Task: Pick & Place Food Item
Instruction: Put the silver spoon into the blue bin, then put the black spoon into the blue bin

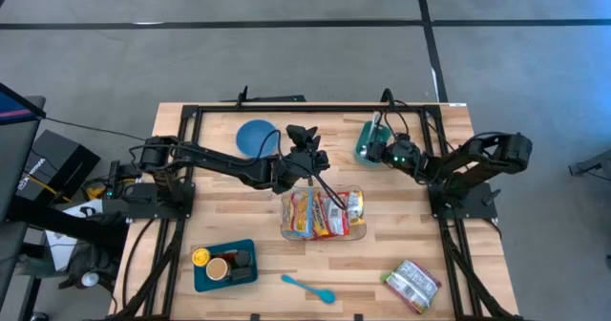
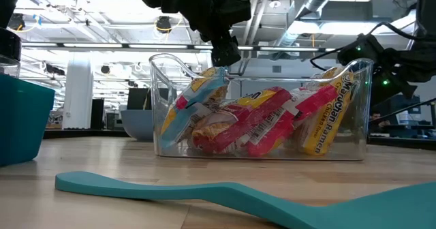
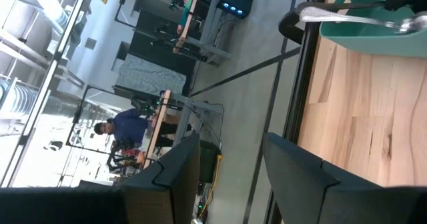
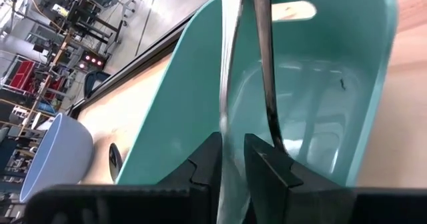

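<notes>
Plainly, the left jaws (image 3: 230, 141) stood spread with nothing between them, held level and high behind the tub (image 1: 358, 233). The right jaws (image 4: 230, 141) sat in the teal bin (image 4: 347, 117) with a thin metal utensil (image 4: 227, 84) running through their narrow gap; whether they pinched it or merely flanked it, I cannot tell.

The packets (image 2: 266, 123) lay crammed in the clear tub at mid-surface, one corner poking over the rim. They looked light, soft and crinkly, with slick film and brittle noodles inside, so a gentle pinch across a sealed edge or a raised corner would probably serve best. A loose pack (image 1: 412, 285) lay well apart at the front right of the surface (image 1: 477, 168), flat and likely harder to get under.

Which item the task meant was unclear. The tub wall blurred how many packets there were, and the left wrist view showed none of them. The utensil's far end was cut off.
</notes>
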Robot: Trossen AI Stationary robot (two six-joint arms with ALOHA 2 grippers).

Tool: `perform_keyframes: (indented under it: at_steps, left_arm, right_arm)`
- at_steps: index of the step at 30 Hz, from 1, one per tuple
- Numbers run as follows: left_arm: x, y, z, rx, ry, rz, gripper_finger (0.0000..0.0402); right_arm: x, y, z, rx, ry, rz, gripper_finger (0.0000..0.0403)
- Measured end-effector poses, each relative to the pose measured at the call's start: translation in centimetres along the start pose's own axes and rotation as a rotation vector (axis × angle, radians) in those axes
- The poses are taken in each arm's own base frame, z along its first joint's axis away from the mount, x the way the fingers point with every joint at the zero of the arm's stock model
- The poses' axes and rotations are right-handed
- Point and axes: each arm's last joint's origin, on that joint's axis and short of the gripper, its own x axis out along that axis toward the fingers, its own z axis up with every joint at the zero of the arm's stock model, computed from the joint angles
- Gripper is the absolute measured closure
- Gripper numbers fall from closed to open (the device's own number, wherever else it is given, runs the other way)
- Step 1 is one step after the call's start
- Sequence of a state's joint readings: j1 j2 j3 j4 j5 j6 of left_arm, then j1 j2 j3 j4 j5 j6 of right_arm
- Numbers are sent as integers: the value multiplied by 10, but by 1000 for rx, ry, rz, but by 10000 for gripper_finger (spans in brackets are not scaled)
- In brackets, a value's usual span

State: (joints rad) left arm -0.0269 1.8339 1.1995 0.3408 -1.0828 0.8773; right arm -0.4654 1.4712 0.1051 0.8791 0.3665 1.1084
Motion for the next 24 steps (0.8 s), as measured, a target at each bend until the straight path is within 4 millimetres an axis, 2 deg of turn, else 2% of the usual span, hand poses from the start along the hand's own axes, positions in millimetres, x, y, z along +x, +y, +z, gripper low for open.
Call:
perform_keyframes:
  at_steps: [24]
  left_arm:
    - [0, 0, 0, 1, 0, 0, 243]
  right_arm:
    - [0, 4, 3, 3, -23, 42, 343]
